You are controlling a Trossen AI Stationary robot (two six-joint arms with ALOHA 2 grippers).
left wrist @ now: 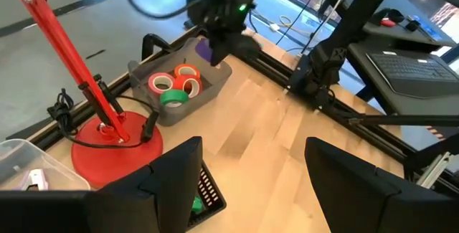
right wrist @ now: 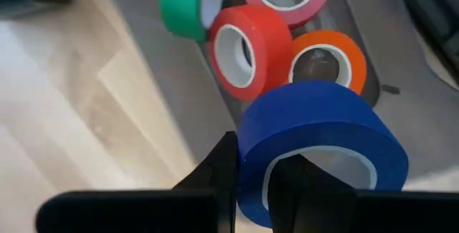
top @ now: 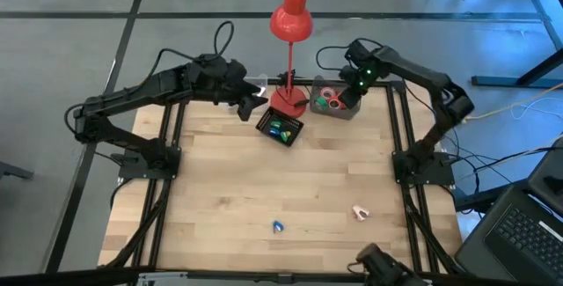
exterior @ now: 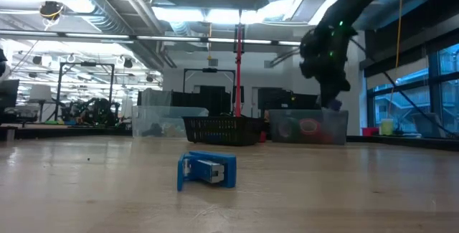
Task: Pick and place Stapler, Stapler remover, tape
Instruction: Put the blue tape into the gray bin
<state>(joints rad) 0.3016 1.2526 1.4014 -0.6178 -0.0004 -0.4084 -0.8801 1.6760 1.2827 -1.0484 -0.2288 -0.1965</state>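
Wood table (top: 264, 180) carries, near its front edge, a small blue stapler (top: 278, 226) and, further toward the right edge, a pale stapler remover (top: 359, 212), both lying free and well apart from the arms. Toward the far edge sits a black mesh basket (top: 281, 128) with small coloured pieces inside, just beside the round base of a red desk lamp (top: 289, 22). At the far right corner stands a grey bin (top: 349, 110) with green, pink, red and orange rolls of tape (right wrist: 247, 46) lying inside it. Above that bin hangs the right gripper (right wrist: 251, 172), its fingers clamped over the wall of a blue tape roll (right wrist: 323, 147). The left gripper (left wrist: 251, 168) hovers near the far edge, beside the lamp base and over the basket, fingers spread wide and holding nothing.
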